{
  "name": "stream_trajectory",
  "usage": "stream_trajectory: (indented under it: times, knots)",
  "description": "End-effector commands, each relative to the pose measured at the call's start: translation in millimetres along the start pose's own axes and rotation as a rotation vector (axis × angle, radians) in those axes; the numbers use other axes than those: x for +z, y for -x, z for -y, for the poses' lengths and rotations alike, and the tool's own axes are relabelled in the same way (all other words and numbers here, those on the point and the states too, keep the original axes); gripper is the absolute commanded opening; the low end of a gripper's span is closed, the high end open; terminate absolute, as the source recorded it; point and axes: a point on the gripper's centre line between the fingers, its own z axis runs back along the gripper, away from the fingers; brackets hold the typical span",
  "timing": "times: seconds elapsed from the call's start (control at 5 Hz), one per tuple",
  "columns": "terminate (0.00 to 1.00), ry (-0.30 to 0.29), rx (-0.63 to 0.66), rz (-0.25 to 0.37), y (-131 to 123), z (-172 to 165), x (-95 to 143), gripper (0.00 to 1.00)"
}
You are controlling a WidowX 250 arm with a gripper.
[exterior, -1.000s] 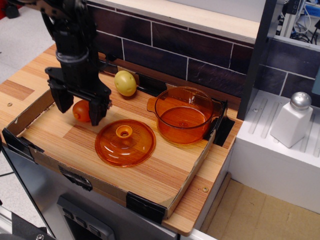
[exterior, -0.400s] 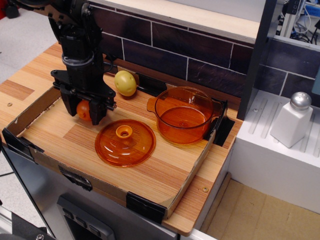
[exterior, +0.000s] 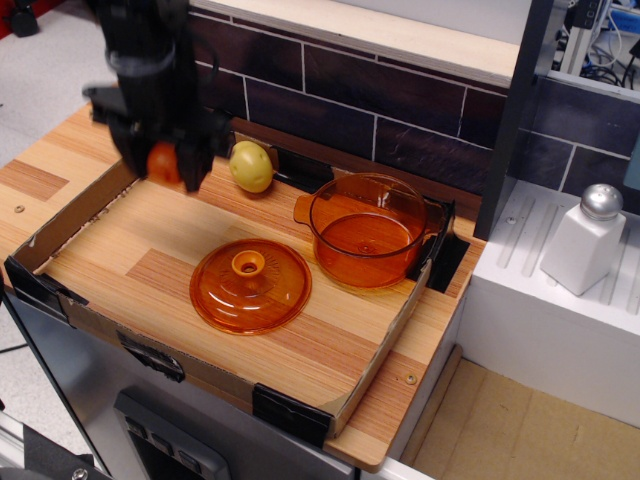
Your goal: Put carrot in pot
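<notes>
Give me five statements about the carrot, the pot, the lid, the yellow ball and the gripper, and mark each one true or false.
1. The gripper holds the carrot lifted above the board. True.
2. The carrot already lies inside the pot. False: the pot holds nothing; the carrot is between the gripper's fingers at the left.
3. The lid sits on the pot. False: it lies flat on the board, in front of the pot and to its left.
4. The yellow ball rests near the back wall, left of the pot. True.
5. The white shaker stands inside the tray with the pot. False: it stands on the white counter to the right.
</notes>
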Motion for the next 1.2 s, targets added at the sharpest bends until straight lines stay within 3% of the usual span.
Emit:
stream_trajectory:
  times: [0.0,0.4,0.8,1.0]
  knots:
    - [0.00,0.030,0.022,-0.030,-17,49,41,0.00]
    - [0.00,0.040,-0.023,-0.033,-27,109,27,0.00]
    - [0.00,0.013,-0.044,-0.064,-24,125,1,0.00]
    - [0.00,0.001,-0.026,-0.074,-24,126,-3,1.00]
